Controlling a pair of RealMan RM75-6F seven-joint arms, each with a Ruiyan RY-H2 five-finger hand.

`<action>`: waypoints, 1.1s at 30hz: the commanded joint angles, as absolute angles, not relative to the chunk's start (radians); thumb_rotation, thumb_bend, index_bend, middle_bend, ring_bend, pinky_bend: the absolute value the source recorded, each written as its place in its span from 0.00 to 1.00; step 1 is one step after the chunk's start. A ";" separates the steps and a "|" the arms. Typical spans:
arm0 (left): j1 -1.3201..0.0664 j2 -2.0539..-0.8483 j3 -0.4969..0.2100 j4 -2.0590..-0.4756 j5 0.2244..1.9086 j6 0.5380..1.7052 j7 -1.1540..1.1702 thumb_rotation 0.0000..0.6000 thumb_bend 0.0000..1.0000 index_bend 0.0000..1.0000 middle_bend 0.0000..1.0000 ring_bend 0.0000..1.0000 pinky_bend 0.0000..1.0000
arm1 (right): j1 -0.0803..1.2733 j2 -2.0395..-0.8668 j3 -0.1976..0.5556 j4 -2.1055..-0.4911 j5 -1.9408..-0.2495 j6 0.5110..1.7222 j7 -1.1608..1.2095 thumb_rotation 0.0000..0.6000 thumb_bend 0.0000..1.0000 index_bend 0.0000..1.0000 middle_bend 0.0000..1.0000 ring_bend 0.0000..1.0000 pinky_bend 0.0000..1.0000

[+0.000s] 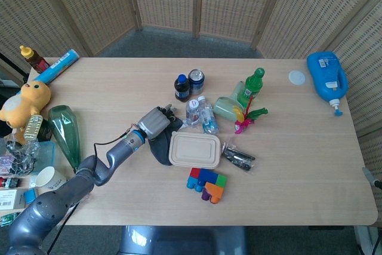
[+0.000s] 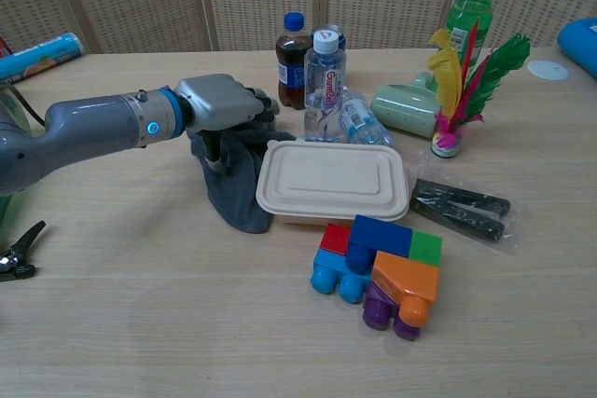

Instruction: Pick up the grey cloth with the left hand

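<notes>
The left hand [image 2: 219,109] covers the upper part of the grey cloth [image 2: 235,191]. Its fingers curl over the cloth, but the contact surfaces are hidden — a closed grasp cannot be confirmed from either view. The cloth's right edge is concealed behind the beige lidded container [image 2: 332,181].

In the chest view, the green bottle [image 2: 469,6] is cut off at the top edge, and the blue jug [image 2: 580,42] at the right edge.

In the head view, the items in the pile [image 1: 18,153] at the left edge are too small and cluttered to identify.
</notes>
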State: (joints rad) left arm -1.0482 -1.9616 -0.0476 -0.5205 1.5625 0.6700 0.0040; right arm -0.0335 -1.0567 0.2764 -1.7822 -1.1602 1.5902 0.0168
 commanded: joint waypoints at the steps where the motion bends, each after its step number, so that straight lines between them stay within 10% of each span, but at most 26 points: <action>1: -1.040 -1.985 -0.041 -0.498 1.563 0.695 0.020 1.00 0.01 0.72 0.58 0.51 0.75 | -0.034 -1.055 0.277 -1.784 -1.162 1.593 0.018 0.88 0.00 0.00 0.00 0.00 0.00; 8: -1.048 -1.982 -0.073 -0.509 1.535 0.733 0.049 1.00 0.07 0.90 0.80 0.71 0.92 | -0.039 -1.047 0.280 -1.790 -1.161 1.594 0.034 0.88 0.00 0.00 0.00 0.00 0.00; 33: -1.109 -1.265 -0.426 -1.454 1.299 0.887 0.475 1.00 0.07 0.91 0.81 0.73 0.95 | -0.050 -1.028 0.249 -1.855 -1.240 1.618 0.041 0.88 0.00 0.00 0.00 0.00 0.00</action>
State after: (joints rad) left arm -1.0904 -1.3235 -0.3748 -1.3943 1.3428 0.8753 0.4254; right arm -0.0492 -1.0289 0.2510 -1.8534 -1.2384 1.6171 0.0406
